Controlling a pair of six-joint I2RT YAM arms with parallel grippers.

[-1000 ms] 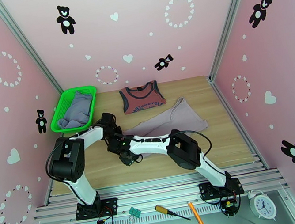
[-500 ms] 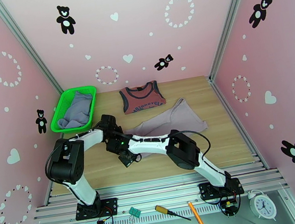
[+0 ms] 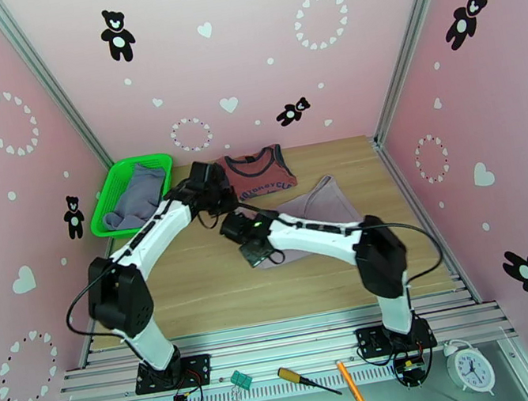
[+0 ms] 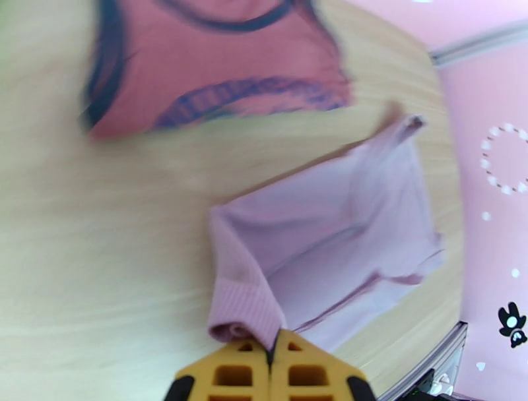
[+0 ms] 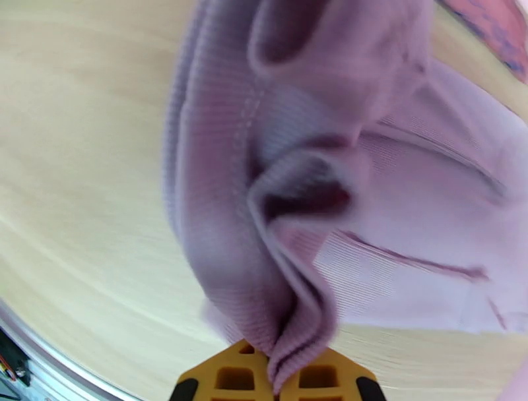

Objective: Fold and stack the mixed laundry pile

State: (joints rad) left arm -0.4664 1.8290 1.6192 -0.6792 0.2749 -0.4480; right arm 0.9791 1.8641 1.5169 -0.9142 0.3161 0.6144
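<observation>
Both arms [image 3: 158,230] [image 3: 313,233] swung toward the pink back wall [image 3: 241,57], jaws clenching the lilac shirt [image 3: 322,202].

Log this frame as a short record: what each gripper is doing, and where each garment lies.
left gripper: shut on a ribbed edge of the lilac shirt
right gripper: shut on a bunched fold of the same shirt
lilac shirt: rest of it lying on the table
red top: lying flat at the back of the table
blue-grey garment: in the green basket
</observation>
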